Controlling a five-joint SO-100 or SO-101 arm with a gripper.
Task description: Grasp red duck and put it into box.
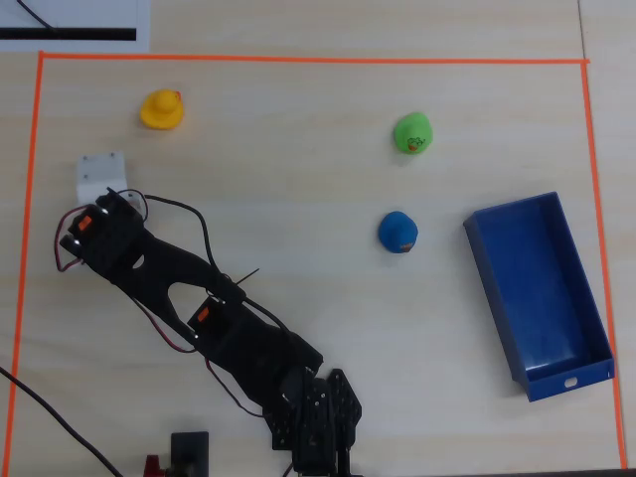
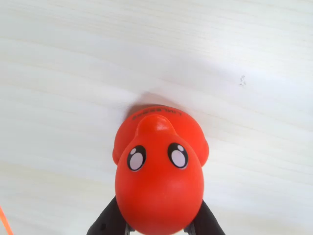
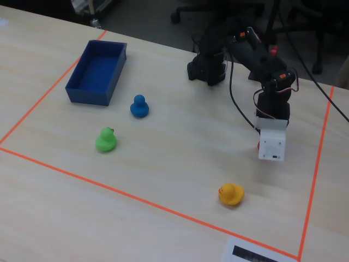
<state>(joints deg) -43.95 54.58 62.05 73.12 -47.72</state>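
— What finish is seen on the red duck [image 2: 159, 181]?
— A smooth, rubbery skin with a soft sheen; glossy painted eyes are noted.
— And the table [image 2: 73, 58]?
— Pale wood-grain laminate, matt, edged by orange tape [image 1: 298, 60].
— The box [image 1: 537, 288]?
— Dark-blue plastic, smooth, faintly shiny inside.
— The arm [image 1: 169, 278]?
— Black matt plastic is seen, with a white plastic block [image 3: 271, 144] at the wrist

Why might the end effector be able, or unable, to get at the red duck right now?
Probably able: in the wrist view the red duck sits between the end effector fingers, nothing intervening; whether they are gripping it is unclear.
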